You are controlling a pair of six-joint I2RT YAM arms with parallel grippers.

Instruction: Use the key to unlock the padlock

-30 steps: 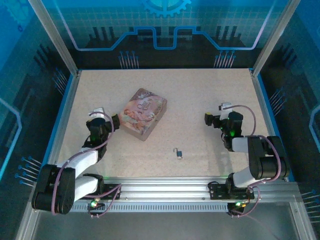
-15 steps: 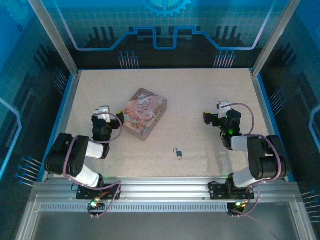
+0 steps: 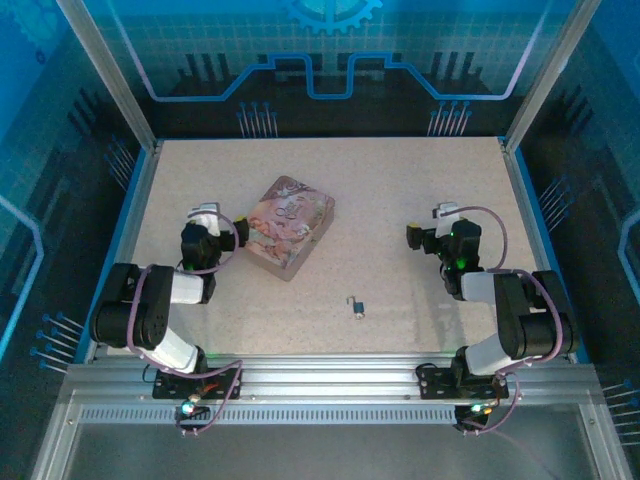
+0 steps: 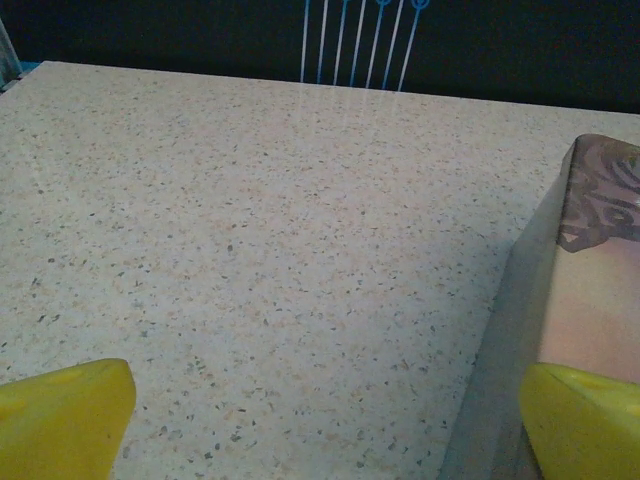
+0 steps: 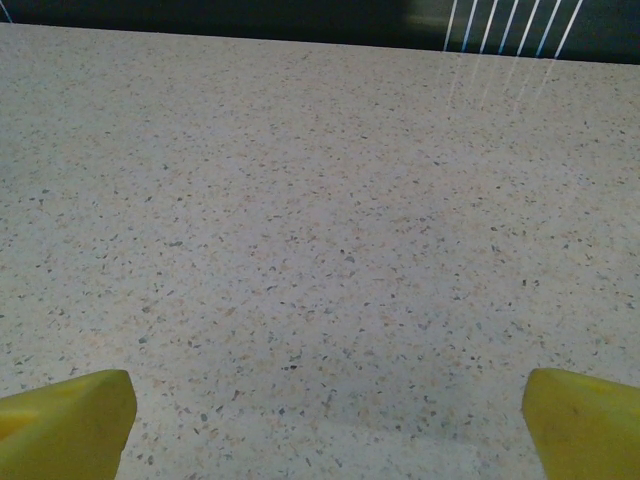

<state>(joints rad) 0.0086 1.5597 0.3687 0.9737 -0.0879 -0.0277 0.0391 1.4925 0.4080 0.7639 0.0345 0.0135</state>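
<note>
Here, left hand and right hand gape wide over speckled table (blue walls around).

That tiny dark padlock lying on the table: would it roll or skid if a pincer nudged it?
Probably skid rather than roll: the tiny dark padlock with a thin silvery shackle seems to lie flat on the speckled tabletop. It looks very small, so likely light and easily shoved along. By its metallic look it should stay stiff, not bend.

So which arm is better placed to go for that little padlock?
Probably the right: the right gripper sits open nearer the padlock with bare table between, while the left gripper is farther off beside the pink tin.
</note>
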